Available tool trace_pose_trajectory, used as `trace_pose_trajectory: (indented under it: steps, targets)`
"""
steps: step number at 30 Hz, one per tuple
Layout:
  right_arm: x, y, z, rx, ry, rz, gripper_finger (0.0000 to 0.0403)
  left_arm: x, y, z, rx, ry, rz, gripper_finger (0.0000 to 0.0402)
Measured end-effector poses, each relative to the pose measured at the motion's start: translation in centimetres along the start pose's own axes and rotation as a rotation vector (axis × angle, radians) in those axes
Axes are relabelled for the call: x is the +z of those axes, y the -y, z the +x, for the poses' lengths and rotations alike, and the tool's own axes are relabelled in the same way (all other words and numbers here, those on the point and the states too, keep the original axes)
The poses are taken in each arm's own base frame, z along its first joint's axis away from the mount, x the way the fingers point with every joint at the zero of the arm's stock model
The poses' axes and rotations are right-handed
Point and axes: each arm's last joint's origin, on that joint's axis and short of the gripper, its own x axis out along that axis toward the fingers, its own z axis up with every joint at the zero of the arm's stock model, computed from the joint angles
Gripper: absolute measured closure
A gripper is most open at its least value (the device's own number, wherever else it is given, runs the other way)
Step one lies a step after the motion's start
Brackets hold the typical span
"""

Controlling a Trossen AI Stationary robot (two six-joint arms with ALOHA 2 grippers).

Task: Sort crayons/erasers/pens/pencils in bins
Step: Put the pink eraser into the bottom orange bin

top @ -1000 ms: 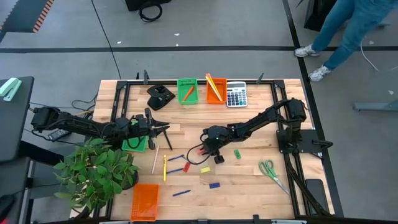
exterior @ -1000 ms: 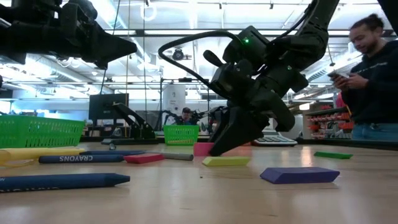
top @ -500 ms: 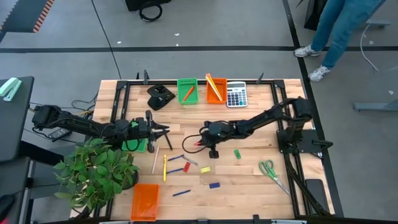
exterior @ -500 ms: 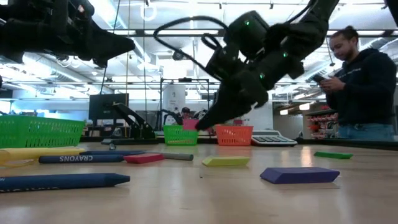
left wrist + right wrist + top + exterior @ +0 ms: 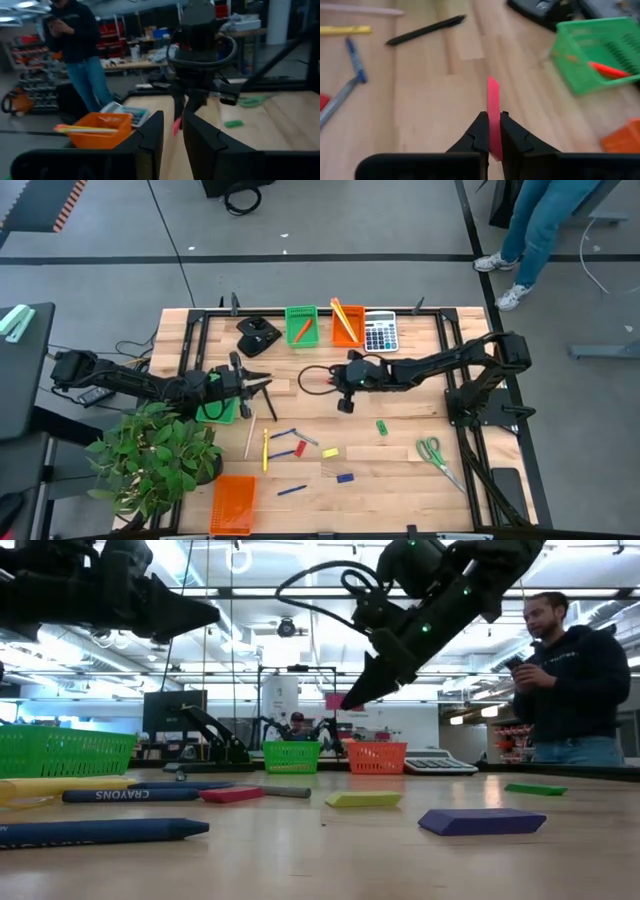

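- High view: the right gripper (image 5: 345,388) hangs above the middle of the wooden table (image 5: 400,465), well short of the bright green plastic bin (image 5: 301,325) at the far edge. The eraser it carries is too small to make out from here. The left gripper (image 5: 262,385) waits beside a second green bin at the table's left side; whether its fingers are parted I cannot tell.
- Low view: the right gripper (image 5: 352,699) is lifted high off the table, clamped on a small flat pink eraser (image 5: 335,701) at its tips. My reading is that the carry step is in hand: the eraser is picked up and not yet binned.
- Left wrist view: past the left arm's own dark fingers (image 5: 150,135), the pink eraser (image 5: 176,126) hangs below the other arm's gripper, near the orange plastic bin (image 5: 98,131) holding yellow pencils.
- Right wrist view: the pink eraser (image 5: 493,107) is pinched on its flat faces, edge-on, its long axis running straight out from the fingertips (image 5: 480,131), free end pointing away from the gripper. The green bin (image 5: 600,55), holding an orange-red crayon (image 5: 608,71), lies ahead and to one side.
- Next move, as I judge it: open the right gripper here, still over the middle of the table, short of any bin.
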Motion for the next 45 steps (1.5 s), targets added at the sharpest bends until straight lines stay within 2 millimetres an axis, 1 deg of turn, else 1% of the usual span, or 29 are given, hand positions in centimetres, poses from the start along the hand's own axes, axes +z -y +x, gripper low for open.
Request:
trace_pose_trajectory:
  steps: [5,7,10,14,21,25,31,34,38,41,43,45]
  targets:
    - [0.7,1.0,-0.5,-0.042,0.034,0.046,0.0377,-0.5,-0.4,0.1,0.027,-0.049,0.018,0.0321]
    - [0.8,1.6,-0.6,-0.081,0.039,0.069,0.0370,-0.8,-0.4,0.1,0.022,-0.079,0.008,0.0319]
    - [0.7,2.9,-0.6,-0.151,0.027,0.091,0.0361,-1.2,-0.3,0.1,0.015,-0.114,-0.013,0.0318]
    - [0.6,4.7,-0.2,-0.191,0.022,0.141,0.0364,-1.4,-0.1,0.0,-0.004,-0.137,-0.029,0.0323]
    - [0.7,6.1,0.1,-0.201,0.038,0.184,0.0365,-1.5,0.1,-0.1,-0.016,-0.148,-0.026,0.0330]
    - [1.5,6.8,0.3,-0.146,0.143,0.238,0.0364,-1.5,0.1,-0.1,-0.016,-0.147,-0.026,0.0327]
    - [2.4,6.5,0.5,-0.058,0.246,0.265,0.0364,-1.4,0.0,0.0,-0.011,-0.136,-0.010,0.0333]
    - [2.7,5.7,0.4,0.012,0.268,0.238,0.0364,-1.3,0.0,0.0,-0.011,-0.127,-0.002,0.0335]
    - [3.0,3.5,0.1,0.138,0.291,0.160,0.0364,-1.1,0.0,0.0,-0.008,-0.104,-0.015,0.0332]
    - [3.0,1.2,0.3,0.230,0.310,0.124,0.0364,-1.0,0.0,0.0,-0.007,-0.103,-0.046,0.0331]
    - [3.4,-0.9,0.4,0.312,0.379,0.093,0.0364,-1.1,0.0,0.0,-0.010,-0.107,-0.057,0.0333]
    - [3.3,-2.8,0.4,0.354,0.397,0.062,0.0364,-1.1,0.0,0.0,-0.008,-0.102,-0.068,0.0336]
